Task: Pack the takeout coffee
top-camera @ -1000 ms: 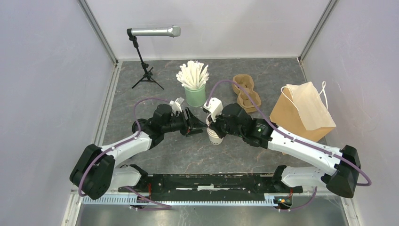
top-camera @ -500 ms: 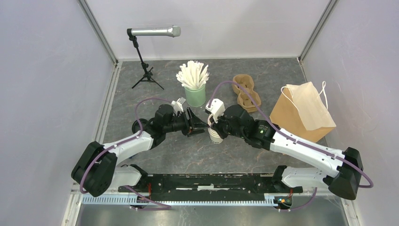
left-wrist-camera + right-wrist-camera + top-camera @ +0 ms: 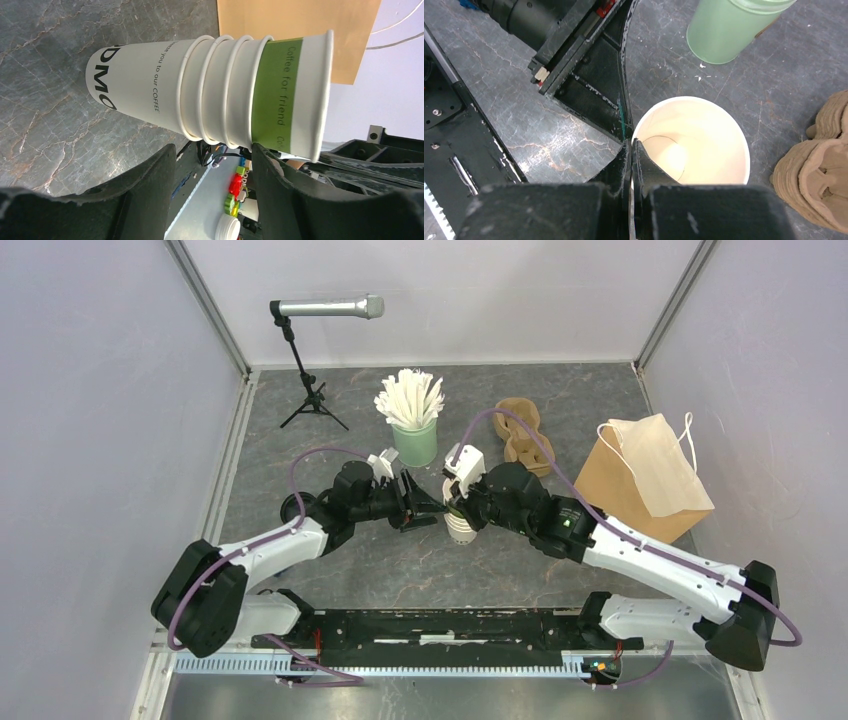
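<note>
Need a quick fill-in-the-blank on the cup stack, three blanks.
1. The right gripper is shut on the top cup's ____.
2. The top cup's band is ____.
3. The left gripper stands ____ beside the stack.
Missing words: rim; green; open.

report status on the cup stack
Right gripper shut on rim of top cup. Left gripper open, tips beside the stack. Mint cup behind, apart.
</note>
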Tool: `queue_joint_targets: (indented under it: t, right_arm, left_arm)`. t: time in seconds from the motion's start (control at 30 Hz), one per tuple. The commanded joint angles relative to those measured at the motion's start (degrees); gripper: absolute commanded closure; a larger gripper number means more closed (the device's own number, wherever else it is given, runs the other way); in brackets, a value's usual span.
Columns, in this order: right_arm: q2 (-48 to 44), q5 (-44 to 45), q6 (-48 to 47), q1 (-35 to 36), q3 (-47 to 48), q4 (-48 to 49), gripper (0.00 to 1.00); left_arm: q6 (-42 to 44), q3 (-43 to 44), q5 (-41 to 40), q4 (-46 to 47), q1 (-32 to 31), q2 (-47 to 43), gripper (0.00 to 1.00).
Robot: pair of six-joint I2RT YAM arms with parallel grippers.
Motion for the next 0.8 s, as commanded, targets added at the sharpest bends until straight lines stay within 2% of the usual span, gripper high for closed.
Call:
queue_joint_targets:
  t: [0.0, 0.23, 0.43, 0.57, 0.77]
  right_arm:
    - [-1.40, 2.61, -1.32, 0.34, 4.56, 2.20, 1.00]
    - [-1.64, 6.08, -2.00, 0.34, 11.90, -3.43, 1.00]
    - [-1.58, 5.49, -2.08, 0.34, 16.38, -5.60, 1.00]
    - [-0.24, 3.51, -2.06, 0.34, 19.08, -6.42, 1.00]
    - [2.46, -1.88, -1.37, 1.56, 20.10, -4.15, 1.00]
  left_arm:
    - [2.69, 1.64, -2.09, -2.55, -0.45, 1.16, 0.37]
    - [3.65, 3.66, -1.85, -5.18, -0.44, -0.76, 0.37]
    - [7.25, 8.15, -5.15, -14.79, -0.41, -5.97, 0.36]
    - [11.34, 11.48, -11.90, -24.40, -0.35, -11.89, 0.30]
    - [16.40, 15.59, -26.01, -39.06, -0.33, -22.02, 0.13]
